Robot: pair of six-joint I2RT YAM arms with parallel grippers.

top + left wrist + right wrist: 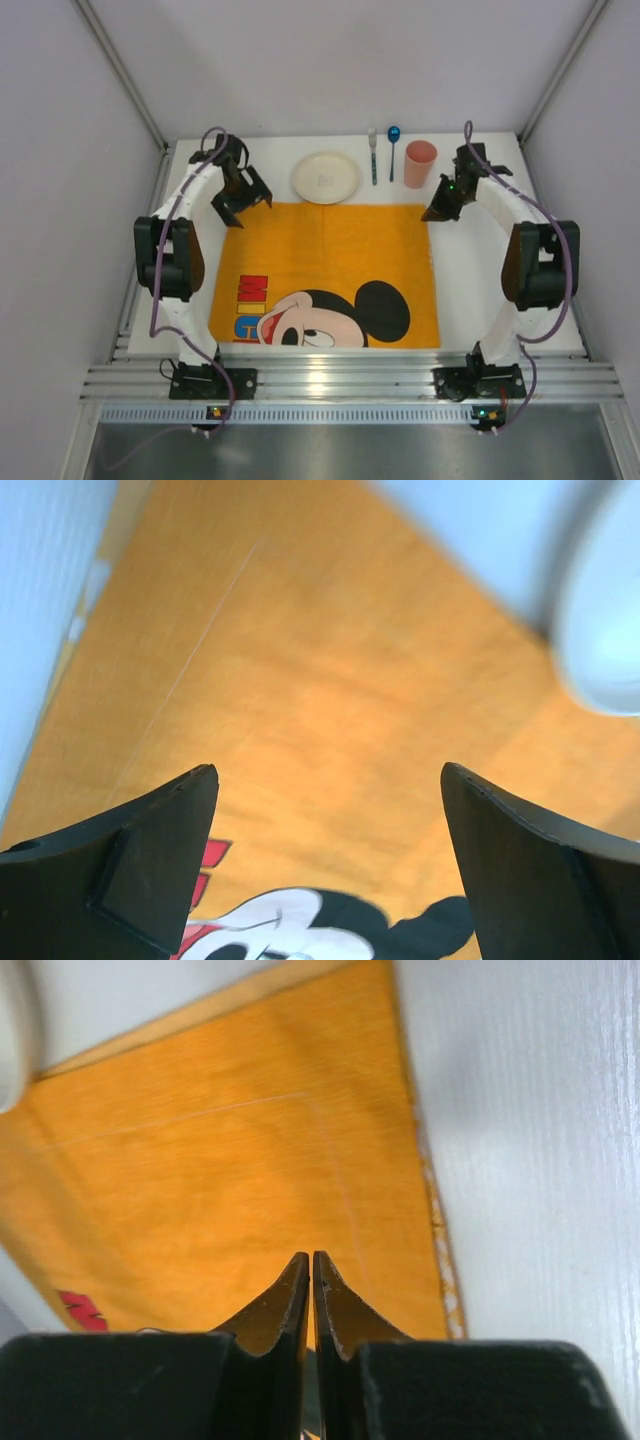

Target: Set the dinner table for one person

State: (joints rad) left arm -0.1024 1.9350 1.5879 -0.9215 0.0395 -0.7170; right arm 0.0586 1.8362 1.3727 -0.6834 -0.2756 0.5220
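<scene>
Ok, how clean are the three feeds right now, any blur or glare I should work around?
Top external: sharp, with a bright glare patch on the aluminium rail. Left wrist: soft throughout, the white plate a washed-out blur at upper right. Right wrist: the orange mat reads fairly clear, its stitch line visible.

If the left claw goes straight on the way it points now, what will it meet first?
Probably the orange mat: the open left claw points down at it, with only cloth showing between its fingers. The white plate lies off to one side. Depth is unclear.
</scene>
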